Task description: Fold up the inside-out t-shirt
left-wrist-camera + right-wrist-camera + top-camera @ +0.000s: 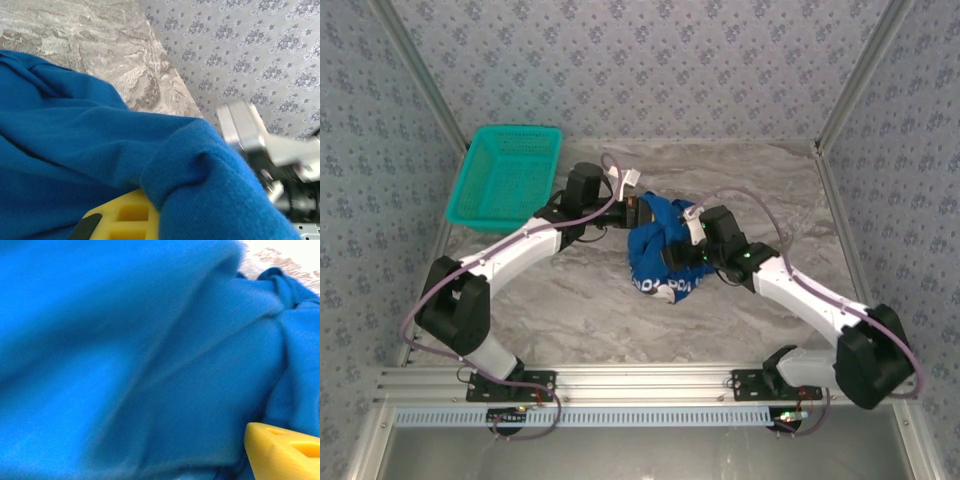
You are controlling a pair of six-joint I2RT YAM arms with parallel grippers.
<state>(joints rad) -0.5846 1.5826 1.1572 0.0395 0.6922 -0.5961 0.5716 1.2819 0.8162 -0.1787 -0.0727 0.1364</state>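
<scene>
- Judging progress first, we find the inside-out t-shirt (655,250) bunched up and held off the desk (610,310) by the left tool. It hangs to the right of the teal basket (505,175) and well apart from it.
- We see no flat panel, straight hem or laid-out sleeve anywhere in the cloth. Faint pale lettering shows on the part farthest from the basket.
- We place the left tool (636,212) at the cloth's basket-side edge. Its jaws are closed tight, and a fold of blue cloth appears to be pinched between them. In its wrist view the cloth drapes over its yellow finger (125,215).
- We place the right tool (688,232) on the side of the cloth away from the basket, pressed in among the folds. Its wrist view gives us blue cloth up close and one yellow finger (280,450). We cannot tell how wide its jaws stand, or whether they have hold of anything.
- We judge that no fold has been made: the shirt is gathered, not spread, so the task sits near its beginning.
- What is left, as we read it, is nearly everything:
  - find two matching corners or shoulders;
  - draw the cloth out flat on the desk beside the basket;
  - bring the sleeves inward;
  - fold the body over itself into a neat stack.
</scene>
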